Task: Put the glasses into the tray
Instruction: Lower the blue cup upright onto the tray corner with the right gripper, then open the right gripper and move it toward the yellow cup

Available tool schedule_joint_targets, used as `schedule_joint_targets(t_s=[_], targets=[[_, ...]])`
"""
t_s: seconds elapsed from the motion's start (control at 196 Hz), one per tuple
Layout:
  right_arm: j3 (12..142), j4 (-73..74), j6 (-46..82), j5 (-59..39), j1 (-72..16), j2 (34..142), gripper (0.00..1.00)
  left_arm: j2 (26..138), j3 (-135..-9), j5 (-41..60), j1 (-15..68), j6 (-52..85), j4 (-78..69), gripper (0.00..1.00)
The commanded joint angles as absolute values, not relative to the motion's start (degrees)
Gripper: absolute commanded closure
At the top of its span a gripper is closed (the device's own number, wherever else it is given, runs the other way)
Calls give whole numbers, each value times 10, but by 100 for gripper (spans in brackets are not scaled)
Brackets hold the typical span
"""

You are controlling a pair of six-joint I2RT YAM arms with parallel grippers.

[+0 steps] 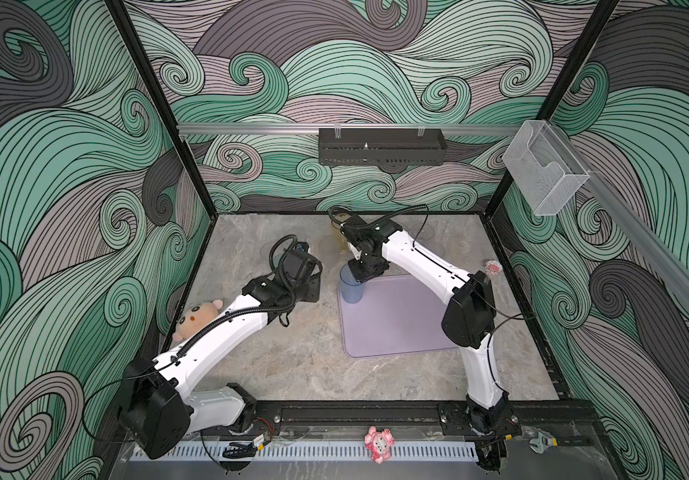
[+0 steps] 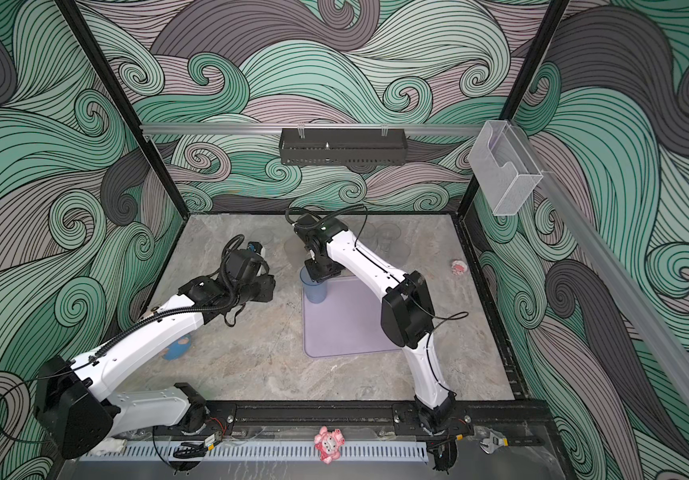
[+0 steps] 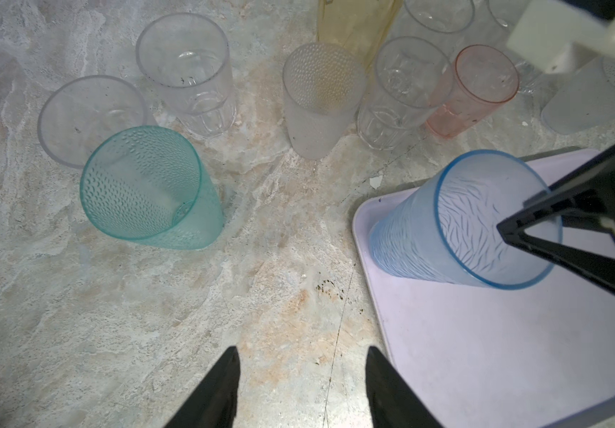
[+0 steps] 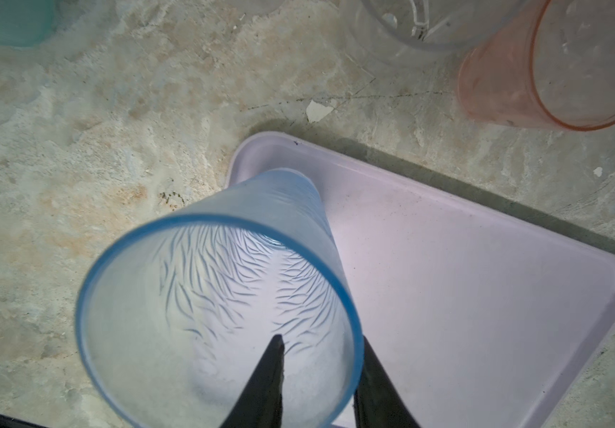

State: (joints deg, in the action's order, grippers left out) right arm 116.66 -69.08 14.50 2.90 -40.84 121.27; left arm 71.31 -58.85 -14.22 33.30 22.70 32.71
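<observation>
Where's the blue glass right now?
In both top views, the blue glass stands upright in the far-left corner of the tray, under the right gripper, whose jaws straddle its rim.

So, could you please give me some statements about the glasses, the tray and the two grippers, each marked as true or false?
1. The blue glass stands in a corner of the tray. True.
2. The left gripper holds the teal glass. False: its jaws are open and empty above the table, and the teal glass stands on the table away from them.
3. The pink glass is in the tray. False: it stands on the table, outside the tray's rim.
4. The right gripper has one finger inside the blue glass and the other outside its wall. True.
</observation>
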Motion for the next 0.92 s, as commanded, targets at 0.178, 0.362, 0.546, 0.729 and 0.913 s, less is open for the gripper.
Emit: schedule_joint_targets(t_s=[0.178, 0.362, 0.546, 0.729, 0.913], targets=[[1111, -630, 176, -22, -381, 1097, 53, 736, -675, -115, 267, 192, 357, 41], [998, -550, 209, -40, -353, 1020, 52, 754, -695, -96, 234, 186, 361, 41], [969, -504, 250, -50, -323, 1003, 51, 747, -672, -99, 222, 200, 349, 42], [991, -455, 311, -41, -306, 1028, 47, 731, -611, -28, 224, 224, 328, 42], [1070, -428, 359, -17, -300, 1101, 38, 707, -531, 10, 228, 233, 238, 41]])
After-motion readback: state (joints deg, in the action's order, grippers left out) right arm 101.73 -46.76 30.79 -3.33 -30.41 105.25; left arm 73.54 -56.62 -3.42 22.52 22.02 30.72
